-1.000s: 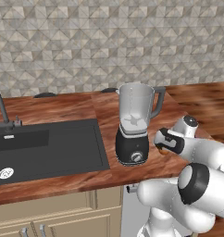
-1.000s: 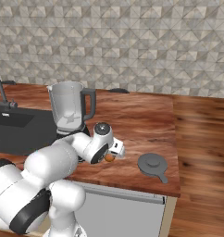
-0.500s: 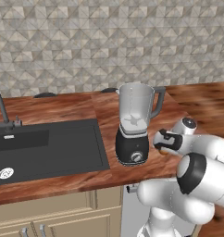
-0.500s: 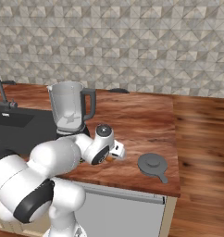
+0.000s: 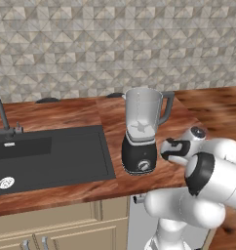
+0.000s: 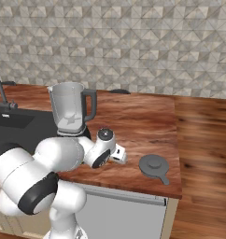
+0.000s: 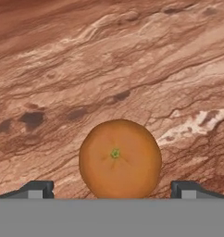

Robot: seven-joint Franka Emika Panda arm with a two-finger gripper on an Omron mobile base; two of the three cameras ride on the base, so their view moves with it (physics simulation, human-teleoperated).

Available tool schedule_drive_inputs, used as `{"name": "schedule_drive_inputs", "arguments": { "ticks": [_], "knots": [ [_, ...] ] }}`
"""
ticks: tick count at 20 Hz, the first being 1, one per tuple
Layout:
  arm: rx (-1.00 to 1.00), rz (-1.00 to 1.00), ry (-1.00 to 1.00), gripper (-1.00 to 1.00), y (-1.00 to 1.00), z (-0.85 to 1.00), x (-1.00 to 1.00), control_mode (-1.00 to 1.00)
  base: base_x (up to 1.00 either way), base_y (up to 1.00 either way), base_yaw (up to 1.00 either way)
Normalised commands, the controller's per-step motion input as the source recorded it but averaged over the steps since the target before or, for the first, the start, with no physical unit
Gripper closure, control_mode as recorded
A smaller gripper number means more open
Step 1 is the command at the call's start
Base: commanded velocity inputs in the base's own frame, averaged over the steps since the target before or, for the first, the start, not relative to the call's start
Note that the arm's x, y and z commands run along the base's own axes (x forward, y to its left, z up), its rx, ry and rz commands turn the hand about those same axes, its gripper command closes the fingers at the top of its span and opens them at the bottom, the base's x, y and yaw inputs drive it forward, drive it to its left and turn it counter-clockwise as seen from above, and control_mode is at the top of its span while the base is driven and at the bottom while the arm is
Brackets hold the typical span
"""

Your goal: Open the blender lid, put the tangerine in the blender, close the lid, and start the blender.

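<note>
A wooden kitchen counter (image 6: 133,116) with reddish, streaked grain ran beneath a wall of grey, faceted stone tiles (image 5: 90,49), and the robot arm bent low over its front edge. In the hand view the gripper (image 7: 112,190) stood open, its two dark fingertips (image 7: 37,189) spread wide and clear of the tangerine (image 7: 120,159), which sat on the wood between them, round and smooth, its small green stem scar facing the camera. Neither tip touched the fruit.

From the right base view, the white wrist hung over the counter just beside the blender (image 6: 70,112), hiding the fruit beneath it. The blender lid (image 6: 153,166), a flat dark grey disc with a raised knob and a short tab, lay on the wood to the right of the hand, apart from it and near the counter's right end, where the top dropped off to a plank floor (image 6: 203,163). A broad stretch of bare wood lay behind the hand and lid, toward the wall.

The blender stood upright with its clear grey jar uncovered, handle on the right, on a rounded black base with a silver knob (image 5: 146,166) facing front. To its left a black sink (image 5: 47,156) was sunk into the counter, with a dark tap (image 5: 2,114) at its back edge. Cream cabinet fronts (image 5: 51,224) ran below.
</note>
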Motion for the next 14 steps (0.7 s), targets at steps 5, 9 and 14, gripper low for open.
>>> {"name": "schedule_drive_inputs", "arguments": {
  "ticks": [5, 9, 14],
  "knots": [
    [0.00, 0.00, 0.01, -1.00, 0.00, -0.16, 0.01, -1.00, 0.00, 0.00, 0.00],
    [0.00, 0.00, 0.02, -1.00, 0.00, -0.12, 0.12, -1.00, 0.00, 0.00, 0.00],
    [0.00, 0.01, 0.00, -1.00, 0.00, -0.02, 0.16, -1.00, 0.00, 0.00, 0.00]
  ]
}}
